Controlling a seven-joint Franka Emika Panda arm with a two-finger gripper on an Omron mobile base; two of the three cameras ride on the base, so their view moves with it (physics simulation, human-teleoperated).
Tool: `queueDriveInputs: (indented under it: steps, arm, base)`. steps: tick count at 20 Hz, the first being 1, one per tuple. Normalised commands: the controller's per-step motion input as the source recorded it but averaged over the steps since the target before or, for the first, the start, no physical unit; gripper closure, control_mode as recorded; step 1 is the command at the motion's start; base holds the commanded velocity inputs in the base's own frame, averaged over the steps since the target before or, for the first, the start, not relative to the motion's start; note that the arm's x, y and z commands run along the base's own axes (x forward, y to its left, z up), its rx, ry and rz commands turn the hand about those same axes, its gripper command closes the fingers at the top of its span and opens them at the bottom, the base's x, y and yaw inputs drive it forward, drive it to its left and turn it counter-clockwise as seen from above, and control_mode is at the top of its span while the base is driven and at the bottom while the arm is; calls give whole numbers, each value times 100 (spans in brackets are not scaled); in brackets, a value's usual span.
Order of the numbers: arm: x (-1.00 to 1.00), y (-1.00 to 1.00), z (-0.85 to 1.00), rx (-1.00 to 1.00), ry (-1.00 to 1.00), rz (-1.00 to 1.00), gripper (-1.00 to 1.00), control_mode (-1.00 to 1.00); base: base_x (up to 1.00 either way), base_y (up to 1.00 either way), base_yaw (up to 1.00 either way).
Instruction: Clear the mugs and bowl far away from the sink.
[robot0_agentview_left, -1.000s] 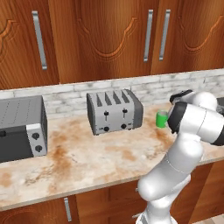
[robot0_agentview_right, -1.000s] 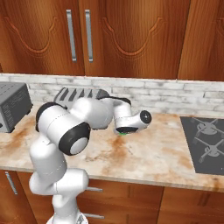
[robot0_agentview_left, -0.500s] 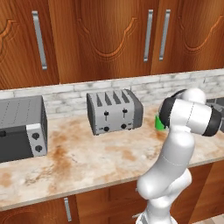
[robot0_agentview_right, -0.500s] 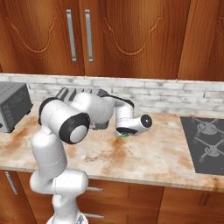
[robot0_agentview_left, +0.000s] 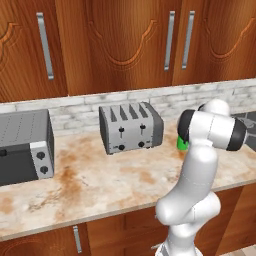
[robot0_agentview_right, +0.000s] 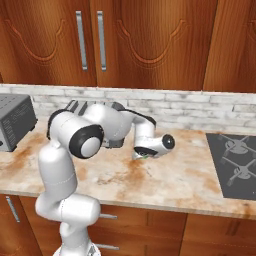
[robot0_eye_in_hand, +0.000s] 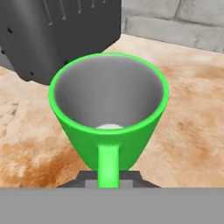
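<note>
A bright green mug (robot0_eye_in_hand: 109, 127) with a grey inside is held by its handle, which runs down between the fingers of my gripper (robot0_eye_in_hand: 108, 180). The gripper is shut on the handle. The mug hangs low over the marbled counter, just right of the toaster. In the left base view a sliver of the green mug (robot0_agentview_left: 181, 144) peeks out behind my elbow. From the right base, the gripper (robot0_agentview_right: 144, 154) points down at the counter with a bit of green under it. The bowl and the sink are out of view.
A grey four-slot toaster (robot0_agentview_left: 131, 127) stands against the back wall, close to the mug (robot0_eye_in_hand: 57, 35). A toaster oven (robot0_agentview_left: 22, 147) sits at the far left. A black cooktop (robot0_agentview_right: 235, 160) lies at the right end of the counter. Wooden cabinets hang above.
My elbow has swung forward and higher. The hand with the green mug has sunk slightly toward the counter, and the grip has stayed the same.
</note>
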Motion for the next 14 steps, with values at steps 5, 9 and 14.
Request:
queueDriveInputs:
  steps: [5,9,14]
  arm:
    - [0,0,-24,0,0,1,100,-100]
    - [-4,4,-10,0,-2,0,-100,-100]
    - [-29,6,17,0,-17,2,-100,-100]
  base:
    - [0,0,0]
    - [0,0,0]
    - [0,0,0]
